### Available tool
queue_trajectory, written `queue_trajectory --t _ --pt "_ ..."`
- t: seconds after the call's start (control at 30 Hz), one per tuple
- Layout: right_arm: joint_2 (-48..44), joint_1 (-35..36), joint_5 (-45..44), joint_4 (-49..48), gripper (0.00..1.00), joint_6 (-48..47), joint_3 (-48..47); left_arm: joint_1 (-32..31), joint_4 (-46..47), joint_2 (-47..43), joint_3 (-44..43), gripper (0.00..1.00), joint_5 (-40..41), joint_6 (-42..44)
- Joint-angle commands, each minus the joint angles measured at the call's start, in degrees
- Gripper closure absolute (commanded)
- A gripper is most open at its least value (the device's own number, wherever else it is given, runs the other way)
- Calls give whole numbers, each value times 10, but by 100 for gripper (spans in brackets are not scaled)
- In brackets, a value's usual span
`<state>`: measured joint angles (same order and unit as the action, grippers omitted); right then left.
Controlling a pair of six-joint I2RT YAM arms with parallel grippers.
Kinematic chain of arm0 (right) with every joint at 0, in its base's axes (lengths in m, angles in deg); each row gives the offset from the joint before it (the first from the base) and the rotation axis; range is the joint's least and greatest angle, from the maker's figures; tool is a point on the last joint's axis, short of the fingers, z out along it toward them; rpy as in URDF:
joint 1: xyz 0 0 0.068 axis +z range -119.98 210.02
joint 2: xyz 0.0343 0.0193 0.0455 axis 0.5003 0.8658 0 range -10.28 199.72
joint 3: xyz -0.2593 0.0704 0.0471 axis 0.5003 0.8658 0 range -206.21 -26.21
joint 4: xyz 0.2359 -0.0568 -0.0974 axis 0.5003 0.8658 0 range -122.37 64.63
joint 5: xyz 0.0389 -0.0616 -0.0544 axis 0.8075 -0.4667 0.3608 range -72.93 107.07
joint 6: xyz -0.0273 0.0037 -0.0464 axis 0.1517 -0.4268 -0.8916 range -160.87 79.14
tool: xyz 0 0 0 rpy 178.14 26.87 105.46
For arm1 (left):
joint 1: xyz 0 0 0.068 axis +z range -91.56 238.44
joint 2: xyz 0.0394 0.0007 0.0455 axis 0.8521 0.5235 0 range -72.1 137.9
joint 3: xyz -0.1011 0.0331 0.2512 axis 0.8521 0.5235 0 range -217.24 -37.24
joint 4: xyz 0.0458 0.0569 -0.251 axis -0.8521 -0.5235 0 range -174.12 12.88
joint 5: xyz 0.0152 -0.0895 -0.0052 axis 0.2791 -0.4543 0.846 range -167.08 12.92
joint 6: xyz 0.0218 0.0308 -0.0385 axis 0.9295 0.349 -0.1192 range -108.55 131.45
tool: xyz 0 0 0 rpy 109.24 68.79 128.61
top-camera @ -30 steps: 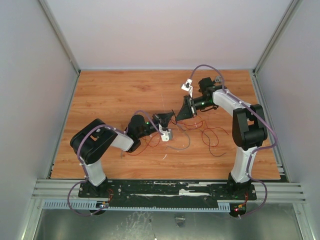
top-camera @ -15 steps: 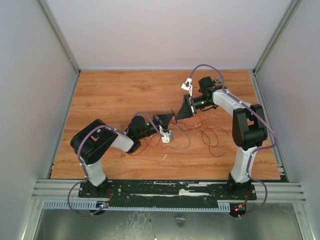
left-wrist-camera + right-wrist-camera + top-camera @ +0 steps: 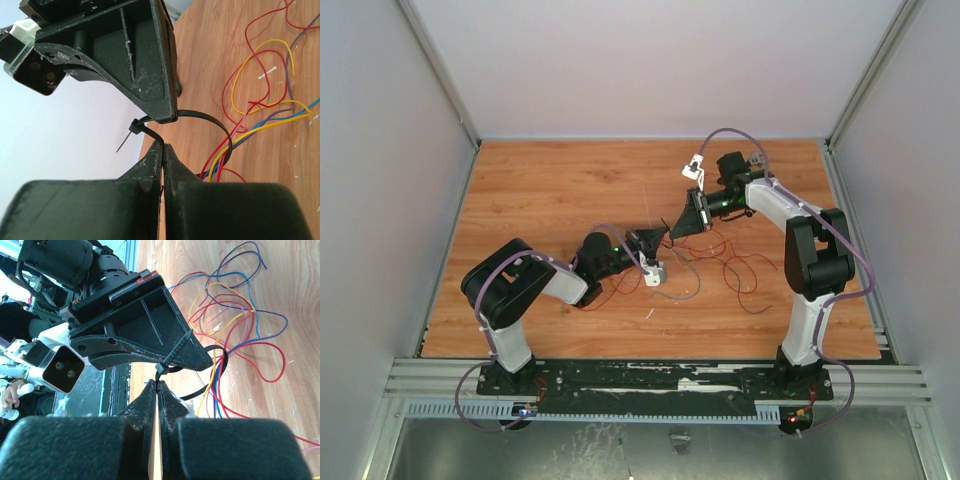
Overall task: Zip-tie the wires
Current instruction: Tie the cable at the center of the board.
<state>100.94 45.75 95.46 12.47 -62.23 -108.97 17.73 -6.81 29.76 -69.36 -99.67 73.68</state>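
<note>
One wood-grain tabletop (image 3: 540, 190) carries everything, boxed in by pale walls (image 3: 650, 70) on three sides.

Two arms meet over its middle. The left arm (image 3: 520, 285) lies low and reaches right. The right arm (image 3: 815, 255) stands tall and bends back toward the left. Their black wedge-shaped ends point tip to tip, nearly touching, over the middle of the tangle.

Next in size, the wires (image 3: 216, 405): loose thin strands, mostly red, with yellow, blue and purple among them, sprawled on the tabletop in front of the right arm. Toward the two tips the strands gather into a narrow bunch. The rest fans out in open loops on the wood.

Then the zip tie (image 3: 205, 116): a black strip bent into a loop that passes around the gathered bunch, held between the two tips. The loop is slack, with a clear gap between strip and strands.

Grip: the left fingers (image 3: 150, 167) are pressed together with no gap, pinching the strip just below its head. The right fingers (image 3: 145, 400) are likewise pressed together, nipping the strip right beside the head. In the left wrist view that tip sits on the strip where the arc begins.

Smallest parts: the head (image 3: 135, 125) is a small block between the two tips. The tail tip (image 3: 120, 147) is a thin pointed end sticking out of the head, free and touching nothing.
</note>
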Motion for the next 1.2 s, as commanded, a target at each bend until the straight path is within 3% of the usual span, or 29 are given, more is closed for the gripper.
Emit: queue_trajectory --t 0.0,0.4,0.83,1.17 --pt "0 -1 -9 -31 100 13 -23 -12 17 -10 8 100 -14 9" --pt "12 -1 -11 -34 100 23 -40 -18 17 -10 8 100 -10 12" --pt "-4 -1 -30 -32 100 14 -10 -17 54 4 3 100 8 -46" --pt "-18 -1 -51 -60 92 30 13 -16 54 6 2 100 11 -54"
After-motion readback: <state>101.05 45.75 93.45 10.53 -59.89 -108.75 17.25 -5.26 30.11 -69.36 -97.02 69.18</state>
